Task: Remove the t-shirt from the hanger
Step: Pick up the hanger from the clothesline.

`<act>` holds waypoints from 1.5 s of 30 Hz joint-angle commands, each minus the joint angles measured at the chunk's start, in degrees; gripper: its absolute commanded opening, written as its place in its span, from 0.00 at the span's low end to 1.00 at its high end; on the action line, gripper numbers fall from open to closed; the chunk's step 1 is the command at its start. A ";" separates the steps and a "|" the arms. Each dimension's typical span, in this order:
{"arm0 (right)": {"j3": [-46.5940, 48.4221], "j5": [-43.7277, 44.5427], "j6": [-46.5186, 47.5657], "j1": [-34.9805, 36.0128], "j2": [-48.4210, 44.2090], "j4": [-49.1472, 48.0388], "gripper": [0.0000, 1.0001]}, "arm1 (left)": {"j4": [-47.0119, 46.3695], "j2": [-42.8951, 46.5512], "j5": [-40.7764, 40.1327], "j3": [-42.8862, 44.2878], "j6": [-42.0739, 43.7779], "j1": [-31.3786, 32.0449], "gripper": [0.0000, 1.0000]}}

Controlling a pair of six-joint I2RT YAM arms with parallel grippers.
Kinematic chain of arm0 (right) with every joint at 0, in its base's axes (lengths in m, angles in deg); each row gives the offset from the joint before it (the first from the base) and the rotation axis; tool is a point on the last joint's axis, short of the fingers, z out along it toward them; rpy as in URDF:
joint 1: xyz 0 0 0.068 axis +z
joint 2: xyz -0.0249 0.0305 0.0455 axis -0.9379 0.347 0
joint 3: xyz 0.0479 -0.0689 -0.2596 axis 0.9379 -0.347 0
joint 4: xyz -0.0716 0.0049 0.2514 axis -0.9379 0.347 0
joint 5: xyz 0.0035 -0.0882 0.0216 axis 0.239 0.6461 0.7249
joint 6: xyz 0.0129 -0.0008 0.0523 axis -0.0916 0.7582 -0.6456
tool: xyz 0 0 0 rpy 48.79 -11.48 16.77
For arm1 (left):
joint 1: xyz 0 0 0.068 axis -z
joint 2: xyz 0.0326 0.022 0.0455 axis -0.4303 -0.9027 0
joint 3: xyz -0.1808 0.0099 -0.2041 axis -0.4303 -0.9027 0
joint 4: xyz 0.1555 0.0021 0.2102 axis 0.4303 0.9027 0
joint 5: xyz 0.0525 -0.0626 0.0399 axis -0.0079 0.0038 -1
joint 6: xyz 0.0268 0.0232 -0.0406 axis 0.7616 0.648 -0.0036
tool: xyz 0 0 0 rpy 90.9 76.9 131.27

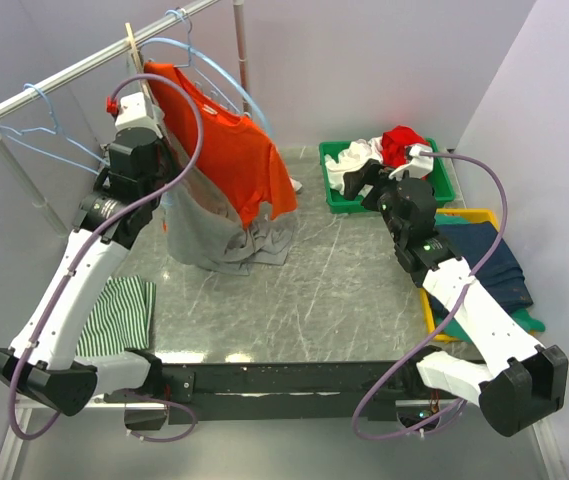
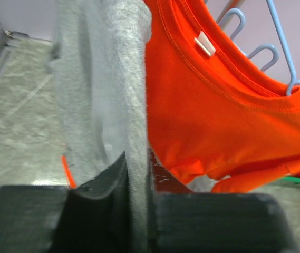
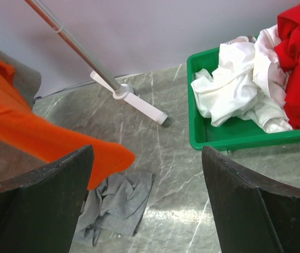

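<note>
Left gripper (image 2: 139, 211) pinching grey t-shirt (image 2: 102, 89), touching orange t-shirt (image 1: 229, 150) on blue hanger (image 2: 281, 47), 11 o'clock. Right gripper (image 3: 147, 179) spread wide near green bin (image 3: 229, 139), 2 o'clock. Best bet: firm pinch, slow pull downward toward 6 o'clock, hanger left hooked.

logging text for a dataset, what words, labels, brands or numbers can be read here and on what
No readable text in any view.
White neck tag in the orange t-shirt collar: no print legible, too small.
Grey garment and green bin: no markings visible.
</note>
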 commanded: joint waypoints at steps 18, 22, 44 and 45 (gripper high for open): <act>0.23 -0.24 0.25 1.25 -0.89 -0.75 0.90 | 6.68 4.80 -4.57 17.09 3.11 5.92 0.01; 0.67 0.02 0.87 1.60 -1.06 0.21 0.90 | 9.05 9.44 -3.44 12.18 1.88 6.80 0.01; 5.41 -5.52 8.95 3.00 -5.02 9.18 0.91 | 18.55 24.92 39.24 0.39 9.08 6.89 0.01; 5.50 -4.99 9.83 2.92 -5.37 9.79 0.91 | 18.37 25.45 42.24 -0.32 9.52 6.89 0.01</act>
